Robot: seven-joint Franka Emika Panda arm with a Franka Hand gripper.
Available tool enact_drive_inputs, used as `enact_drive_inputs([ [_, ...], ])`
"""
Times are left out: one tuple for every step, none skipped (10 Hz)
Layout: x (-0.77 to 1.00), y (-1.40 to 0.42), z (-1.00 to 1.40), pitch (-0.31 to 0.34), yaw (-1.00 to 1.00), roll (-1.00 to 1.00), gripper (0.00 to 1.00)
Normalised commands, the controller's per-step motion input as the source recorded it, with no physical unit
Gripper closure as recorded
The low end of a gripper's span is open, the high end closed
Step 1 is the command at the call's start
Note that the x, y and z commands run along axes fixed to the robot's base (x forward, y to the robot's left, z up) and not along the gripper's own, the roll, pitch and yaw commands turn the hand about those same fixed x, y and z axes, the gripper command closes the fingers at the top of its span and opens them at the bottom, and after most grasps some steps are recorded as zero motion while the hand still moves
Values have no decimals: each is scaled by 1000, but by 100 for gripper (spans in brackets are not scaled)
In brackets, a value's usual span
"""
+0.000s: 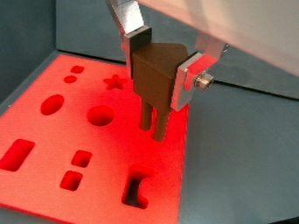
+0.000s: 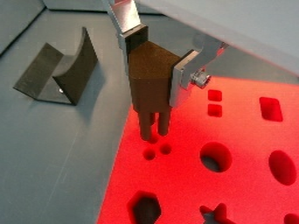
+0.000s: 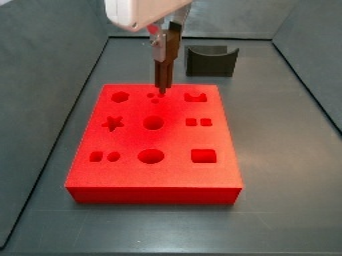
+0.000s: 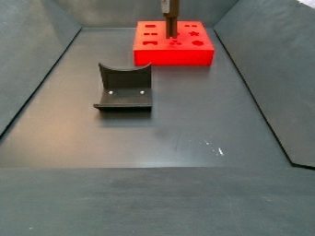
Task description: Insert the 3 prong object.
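Observation:
My gripper [image 1: 163,63] is shut on the 3 prong object [image 1: 156,80], a dark brown piece with thin rods pointing down. It also shows in a wrist view [image 2: 149,83]. The object hangs upright over the red block [image 1: 59,131], and its rod tips sit just above the block's top. A cluster of small round holes [image 2: 156,151] lies close below the tips, near the block's edge. In a side view the gripper [image 3: 164,42] holds the object [image 3: 162,72] over the block's far part [image 3: 154,175]. The gripper [image 4: 170,7] stands above the block [image 4: 172,53] in a side view.
The red block has several other cut-outs: a star [image 3: 112,124], round holes [image 3: 152,123], square holes [image 3: 202,156]. The fixture [image 3: 210,60] stands on the grey floor beyond the block and shows in a side view [image 4: 123,88] and a wrist view [image 2: 65,70]. Dark walls ring the floor.

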Motion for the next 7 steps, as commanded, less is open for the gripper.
enact_drive_inputs([
  [-37, 160, -143, -160, 40, -431, 100],
  [-54, 60, 0, -154, 46, -321, 100],
  [-249, 0, 186, -219, 43, -206, 100],
  [-257, -103, 214, -176, 86, -7, 100],
  [-157, -197, 109, -59, 26, 131, 100],
  [0, -163, 0, 0, 6, 119, 100],
  [0, -143, -26, 0, 14, 34, 100],
])
